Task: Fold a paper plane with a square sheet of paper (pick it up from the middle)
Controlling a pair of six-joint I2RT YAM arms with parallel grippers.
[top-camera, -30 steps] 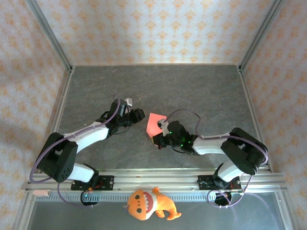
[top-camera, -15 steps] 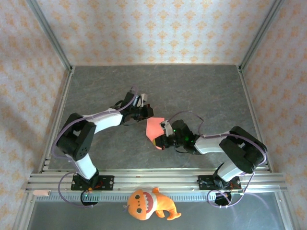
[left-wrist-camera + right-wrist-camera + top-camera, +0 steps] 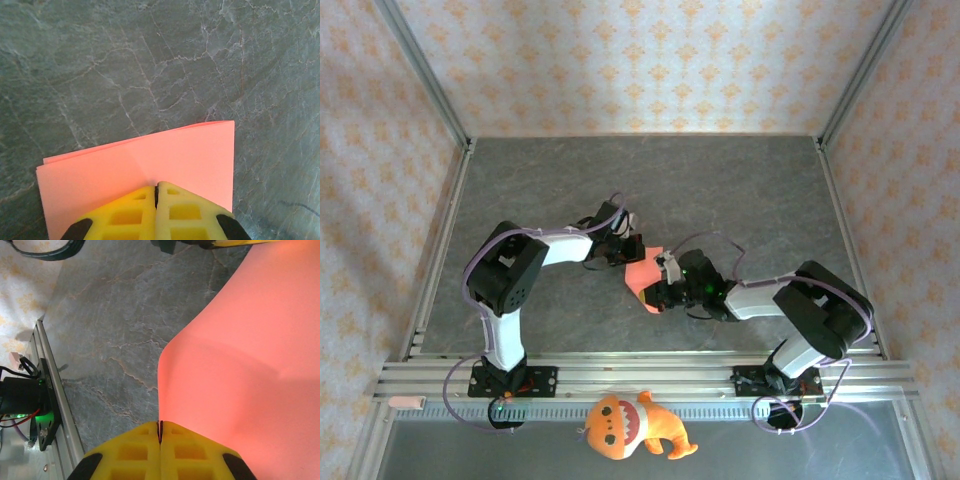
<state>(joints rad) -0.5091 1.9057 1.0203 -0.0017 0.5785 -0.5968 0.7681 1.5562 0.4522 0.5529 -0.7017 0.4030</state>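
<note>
1. The square sheet of paper (image 3: 642, 270) (red-pink, its far edge doubled in the left wrist view) sits at mid-table between the two arms. It looks bowed in the right wrist view.
2. The left gripper (image 3: 156, 187) is on the sheet's face, its yellow fingers pressed together.
3. The right gripper (image 3: 160, 427) pinches an edge of the sheet, fingers closed tight.
4. The grey marbled table (image 3: 740, 190) lies beneath. An orange plush toy (image 3: 630, 425) rests beyond the near rail (image 3: 650, 375).
</note>
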